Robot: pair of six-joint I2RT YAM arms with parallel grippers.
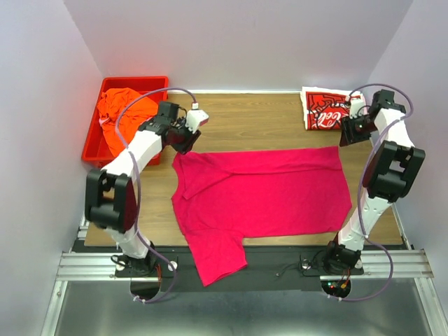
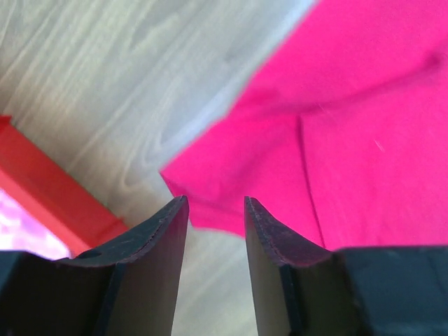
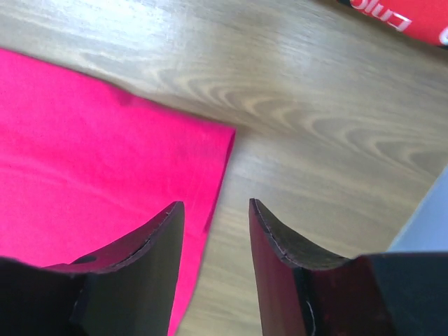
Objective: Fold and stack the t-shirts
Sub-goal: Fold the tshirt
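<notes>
**One printed shirt carries the only lettering**

The folded red-and-white t-shirt [image 1: 323,110] at the table's far right corner bears white looping script on its red panel, in the Coca-Cola style, too small to spell out from above. The right wrist view catches a few white letters on its red cloth, cut off at the frame edge and unreadable

**Three views, one counter**

From above and behind the arm bases we look down on the whole light wooden counter [image 1: 266,119]. Our wrist cameras sit close above it, looking past the left claw [image 2: 215,206] and the right claw [image 3: 215,210]. The top view shows both far corners of the plain magenta-pink cloth t-shirt [image 1: 259,192], each wrist view only the one on its side.
</notes>
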